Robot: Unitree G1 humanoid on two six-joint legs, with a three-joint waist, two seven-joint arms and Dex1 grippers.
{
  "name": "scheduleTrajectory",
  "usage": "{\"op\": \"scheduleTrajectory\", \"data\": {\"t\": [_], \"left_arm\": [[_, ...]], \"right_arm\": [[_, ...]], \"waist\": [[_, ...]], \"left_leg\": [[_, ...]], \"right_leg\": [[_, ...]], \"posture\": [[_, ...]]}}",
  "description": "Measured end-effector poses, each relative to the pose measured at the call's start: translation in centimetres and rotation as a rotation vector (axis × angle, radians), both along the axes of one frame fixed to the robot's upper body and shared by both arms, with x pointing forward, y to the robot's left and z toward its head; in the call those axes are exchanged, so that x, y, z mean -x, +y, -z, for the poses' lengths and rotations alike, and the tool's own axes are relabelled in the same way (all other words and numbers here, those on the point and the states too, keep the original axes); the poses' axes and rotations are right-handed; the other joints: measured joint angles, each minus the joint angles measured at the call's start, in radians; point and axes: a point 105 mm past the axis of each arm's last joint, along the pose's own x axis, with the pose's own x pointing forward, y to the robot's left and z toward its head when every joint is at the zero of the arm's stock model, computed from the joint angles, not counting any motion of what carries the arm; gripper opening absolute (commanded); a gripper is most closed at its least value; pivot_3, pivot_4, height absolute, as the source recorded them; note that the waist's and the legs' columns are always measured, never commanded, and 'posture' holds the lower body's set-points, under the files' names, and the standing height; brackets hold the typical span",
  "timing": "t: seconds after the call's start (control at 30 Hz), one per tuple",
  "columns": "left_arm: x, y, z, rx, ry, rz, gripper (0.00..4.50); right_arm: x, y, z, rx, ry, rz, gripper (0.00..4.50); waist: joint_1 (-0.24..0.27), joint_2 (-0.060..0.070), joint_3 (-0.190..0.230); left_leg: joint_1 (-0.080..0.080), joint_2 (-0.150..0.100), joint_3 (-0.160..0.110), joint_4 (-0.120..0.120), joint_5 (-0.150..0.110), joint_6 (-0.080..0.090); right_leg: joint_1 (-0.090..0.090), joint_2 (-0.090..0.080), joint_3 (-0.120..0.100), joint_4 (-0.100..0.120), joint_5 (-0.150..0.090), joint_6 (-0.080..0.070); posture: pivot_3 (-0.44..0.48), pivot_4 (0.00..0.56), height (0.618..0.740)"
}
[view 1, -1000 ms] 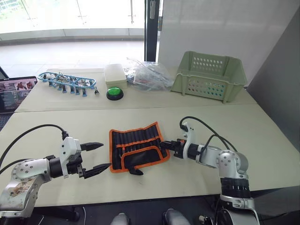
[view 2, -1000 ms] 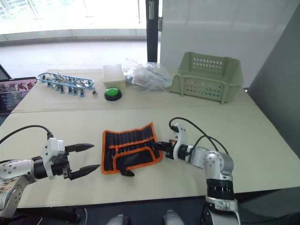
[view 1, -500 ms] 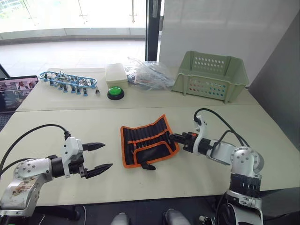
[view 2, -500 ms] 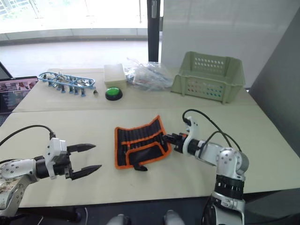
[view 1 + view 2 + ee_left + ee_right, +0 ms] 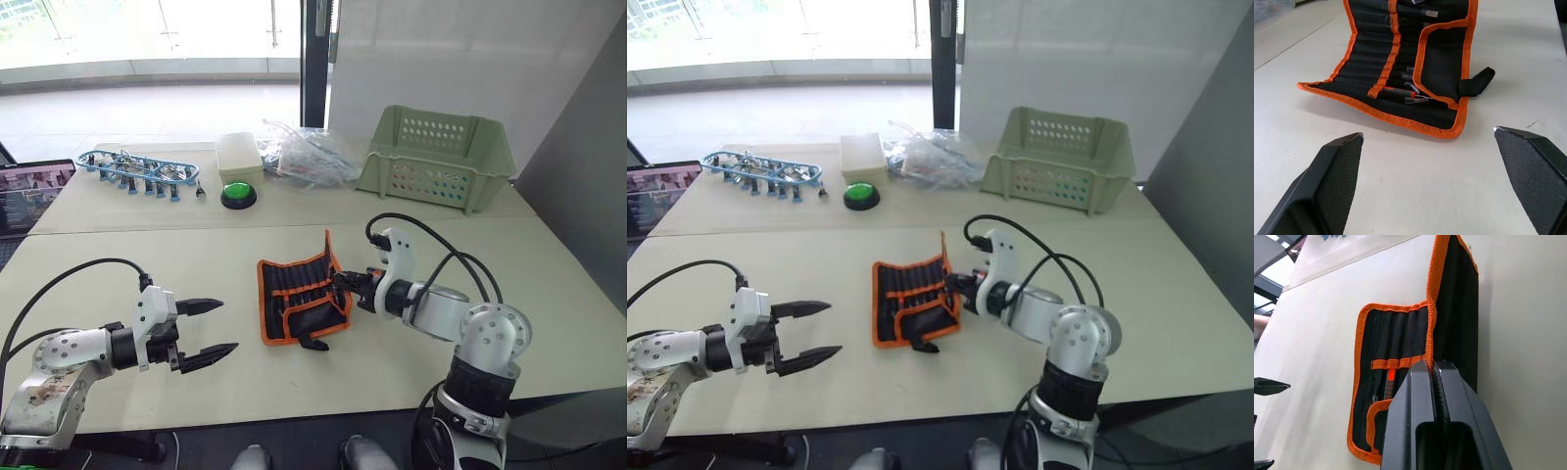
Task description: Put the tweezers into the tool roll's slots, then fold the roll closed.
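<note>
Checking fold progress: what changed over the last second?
The right gripper, shut on the tool roll's right edge, has lifted that edge and carried it leftward, so the right part now stands up, part-folded over the rest. A second ago the roll lay flat and open. The left gripper stays open, hovering left of the roll. The green basket and blue tray are unchanged.

Two pale beige tables (image 5: 118, 264) stand pushed together, their seam running from 9 o'clock to 3 o'clock across the middle; bright daylight pours through large windows (image 5: 147, 34) at 11 o'clock onto a pale floor (image 5: 147, 113); a dark door frame (image 5: 313, 59) rises at 12 o'clock. A white wall (image 5: 470, 59) fills 1 o'clock; a grey panel (image 5: 588, 186) slants down at 3 o'clock; an open laptop (image 5: 34, 196) sits at 9 o'clock.
</note>
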Motion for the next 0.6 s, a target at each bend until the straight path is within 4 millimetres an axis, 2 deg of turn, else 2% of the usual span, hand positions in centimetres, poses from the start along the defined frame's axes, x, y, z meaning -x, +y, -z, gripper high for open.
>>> {"op": "scheduleTrajectory", "data": {"t": [0.17,0.3,0.5,0.53,0.6], "left_arm": [[0.0,0.0,0.0,-0.001,0.003,-0.001,4.50],[0.0,0.0,0.1,-0.003,0.005,-0.004,4.50],[0.0,0.0,0.1,-0.004,0.008,-0.005,4.50],[0.0,0.0,0.1,-0.004,0.009,-0.006,4.50],[0.0,0.0,0.1,-0.004,0.011,-0.006,4.50]], "right_arm": [[0.0,1.1,1.1,0.076,0.023,-0.018,0.05],[0.1,2.9,4.2,0.087,0.112,-0.076,0.05],[-0.5,3.9,4.9,0.057,0.121,-0.115,0.05],[-0.7,3.9,5.1,0.050,0.126,-0.117,0.47],[-0.9,4.0,5.1,0.029,0.125,-0.127,0.91]], "waist": [[0.000,0.000,0.000],[-0.009,0.000,0.000],[-0.017,0.000,0.000],[-0.020,-0.001,0.000],[-0.021,-0.001,0.000]], "left_leg": [[-0.002,0.000,0.000,0.000,0.000,0.000],[-0.004,0.000,0.000,0.000,0.000,0.000],[-0.003,0.000,0.000,0.000,0.000,0.000],[-0.003,0.000,0.000,0.000,0.000,0.000],[-0.002,0.000,0.000,0.000,0.000,0.000]], "right_leg": [[-0.002,0.000,0.000,0.000,0.003,-0.005],[-0.004,0.000,0.000,0.000,0.003,-0.005],[-0.004,0.000,0.000,0.002,0.003,-0.005],[-0.004,0.000,0.000,0.002,0.003,-0.005],[-0.004,0.001,0.000,0.003,0.003,-0.005]], "posture": [[0.000,0.150,0.725],[0.000,0.150,0.725],[0.000,0.150,0.725],[0.000,0.150,0.725],[0.000,0.150,0.725]]}}
